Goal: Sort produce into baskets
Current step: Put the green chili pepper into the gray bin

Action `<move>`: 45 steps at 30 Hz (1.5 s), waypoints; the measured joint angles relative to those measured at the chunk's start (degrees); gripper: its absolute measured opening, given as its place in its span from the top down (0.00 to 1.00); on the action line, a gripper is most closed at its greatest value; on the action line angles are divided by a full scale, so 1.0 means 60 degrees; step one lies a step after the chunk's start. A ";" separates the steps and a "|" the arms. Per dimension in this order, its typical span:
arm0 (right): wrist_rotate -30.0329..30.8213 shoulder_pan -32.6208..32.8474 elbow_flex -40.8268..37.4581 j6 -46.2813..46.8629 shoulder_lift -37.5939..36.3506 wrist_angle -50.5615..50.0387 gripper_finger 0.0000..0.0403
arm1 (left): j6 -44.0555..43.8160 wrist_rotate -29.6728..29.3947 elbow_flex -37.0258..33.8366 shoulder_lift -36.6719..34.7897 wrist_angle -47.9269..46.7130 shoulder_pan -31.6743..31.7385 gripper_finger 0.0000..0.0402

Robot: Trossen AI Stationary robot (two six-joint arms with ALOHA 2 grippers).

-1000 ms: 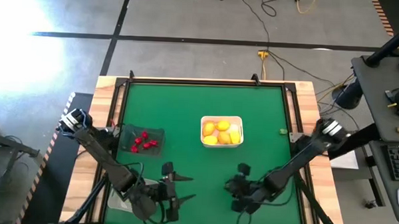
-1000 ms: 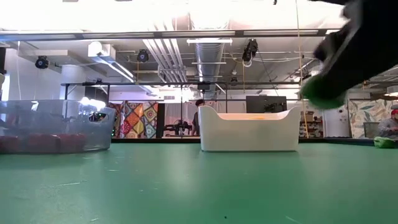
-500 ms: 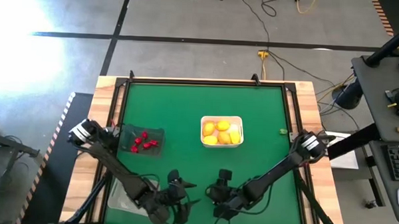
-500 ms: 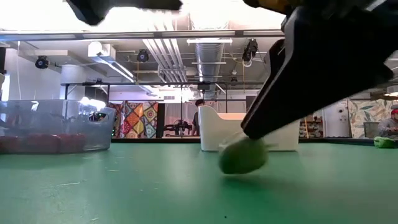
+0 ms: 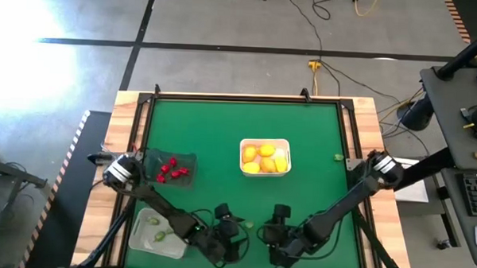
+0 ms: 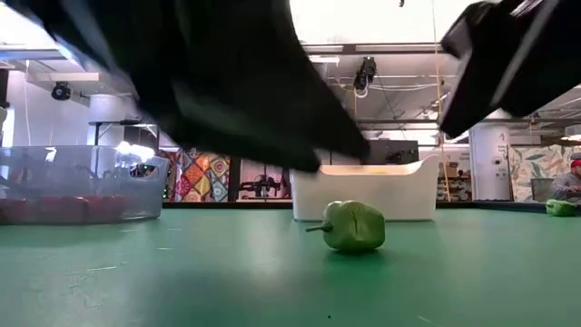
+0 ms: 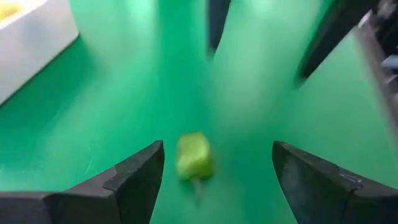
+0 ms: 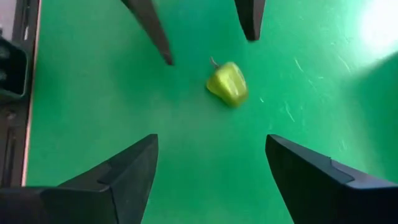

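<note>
1. High view. Take the white tub (image 5: 265, 157) as your landmark: it sits near the middle of the green table (image 5: 222, 133) and holds yellow fruit (image 5: 263, 158). To its left you see the dark tub (image 5: 170, 168) with red pieces (image 5: 169, 170). Nearer the front edge and further left lies the clear tub (image 5: 158, 231), with green pieces (image 5: 160, 235) in it. The green pepper (image 5: 250, 225) lies on the mat in front of the white tub, just left of its line. Your left gripper (image 5: 237, 228) stands just left of the pepper and your right gripper (image 5: 272, 227) just right of it, the two facing each other.

2. Low view. The pepper (image 6: 354, 225) rests on the mat in front of the white tub (image 6: 363, 191), stem pointing to the dark tub (image 6: 77, 184). Dark arm parts fill the top of the picture, clear of the pepper. A second green piece (image 6: 561, 208) lies far to the right of the white tub.

3. Left wrist view. Your left gripper (image 7: 217, 165) stands wide, and the pepper (image 7: 193, 155) lies on the mat between its fingers (image 7: 140, 171), touching neither. A corner of the white tub (image 7: 31, 43) shows beyond.

4. Right wrist view. Your right gripper (image 8: 211, 163) also stands wide and holds nothing. The pepper (image 8: 227, 83) lies on the mat ahead of its fingers (image 8: 134, 165), apart from them.
</note>
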 joint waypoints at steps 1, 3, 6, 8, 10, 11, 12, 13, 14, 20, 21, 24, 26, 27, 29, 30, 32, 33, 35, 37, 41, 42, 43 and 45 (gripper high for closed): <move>0.0070 0.0078 0.0000 0.0082 -0.0088 -0.0169 0.28 | 0.0026 0.0028 0.0024 0.0156 -0.0014 0.0067 0.30; 0.0285 0.0270 0.0000 0.0234 -0.0218 -0.0372 0.27 | 0.0095 0.0122 0.0125 0.0411 -0.0003 0.0245 0.30; 0.0588 0.0446 0.0000 0.0459 -0.0262 -0.0493 0.25 | -0.0005 0.0116 0.0191 0.0636 0.0065 0.0512 0.30; 0.0742 0.0518 -0.0004 0.0521 -0.0262 -0.0510 0.25 | -0.0057 0.0113 0.0211 0.0786 0.0039 0.0657 0.30; 0.0779 0.0532 -0.0004 0.0527 -0.0262 -0.0507 0.25 | 0.0082 0.0181 0.0161 0.0866 -0.0041 0.0726 0.31; 0.0778 0.0530 -0.0004 0.0557 -0.0262 -0.0510 0.26 | 0.0124 0.0236 0.0158 0.0877 -0.0125 0.0730 0.31; 0.0779 0.0532 -0.0004 0.0592 -0.0261 -0.0519 0.26 | 0.0135 0.0250 0.0158 0.0882 -0.0247 0.0722 0.31; 0.0786 0.0533 -0.0011 0.0593 -0.0258 -0.0539 0.27 | 0.0125 0.0252 0.0158 0.0882 -0.0369 0.0715 0.32; 0.0809 0.0530 -0.0008 0.0535 -0.0258 -0.0543 0.27 | 0.0121 0.0264 0.0158 0.0884 -0.0415 0.0702 0.34; 0.0811 0.0467 -0.0011 -0.0121 -0.0258 -0.0590 0.31 | 0.0185 0.0250 0.0163 0.0978 -0.0427 0.0620 0.52; 0.0818 0.0427 -0.0011 -0.0177 -0.0258 -0.0603 0.31 | 0.0161 0.0220 0.0193 0.1016 -0.0395 0.0617 0.55; 0.0825 0.0330 -0.0011 -0.0308 -0.0269 -0.0803 0.34 | 0.0089 -0.0030 0.0371 0.1254 -0.0248 0.0632 0.65; 0.0844 0.0317 -0.0011 -0.0356 -0.0307 -0.0948 0.35 | 0.0156 -0.0262 0.0567 0.1454 -0.0134 0.0638 0.70; 0.0842 0.0315 -0.0009 -0.0349 -0.0320 -0.1026 0.36 | 0.0147 -0.0382 0.0678 0.1549 -0.0123 0.0642 0.71; 0.0804 0.0324 -0.0007 -0.0235 -0.0351 -0.1311 0.38 | 0.0112 -0.0485 0.0861 0.1698 -0.0147 0.0652 0.72; 0.0775 0.0329 -0.0007 -0.0105 -0.0358 -0.1457 0.38 | 0.0108 -0.0500 0.0940 0.1751 -0.0157 0.0655 0.71; 0.0772 0.0326 -0.0007 0.0109 -0.0400 -0.1727 0.40 | 0.0081 -0.0498 0.1043 0.1795 -0.0213 0.0668 0.68; 0.0759 0.0326 -0.0007 0.0181 -0.0442 -0.1884 0.40 | 0.0081 -0.0498 0.1077 0.1806 -0.0214 0.0676 0.66; 0.0723 0.0336 -0.0007 0.0266 -0.0516 -0.2107 0.41 | 0.0041 -0.0525 0.1097 0.1813 -0.0217 0.0682 0.61; 0.0705 0.0347 -0.0007 0.0368 -0.0584 -0.2310 0.41 | -0.0139 -0.0623 0.1105 0.1813 -0.0220 0.0683 0.55; 0.0704 0.0370 -0.0007 0.0421 -0.0667 -0.2404 0.40 | -0.0944 -0.0762 0.1086 0.1813 -0.0228 0.0713 0.42; 0.0703 0.0369 -0.0007 0.0460 -0.0676 -0.2413 0.40 | -0.1095 -0.0756 0.1079 0.1817 -0.0219 0.0739 0.39; 0.0709 0.0381 -0.0007 0.0474 -0.0677 -0.2427 0.40 | -0.1202 -0.0759 0.1079 0.1824 -0.0180 0.0757 0.37; 0.0821 0.0387 -0.0008 0.0402 -0.0677 -0.2477 0.40 | -0.1351 -0.0805 0.1092 0.1861 -0.0091 0.0781 0.34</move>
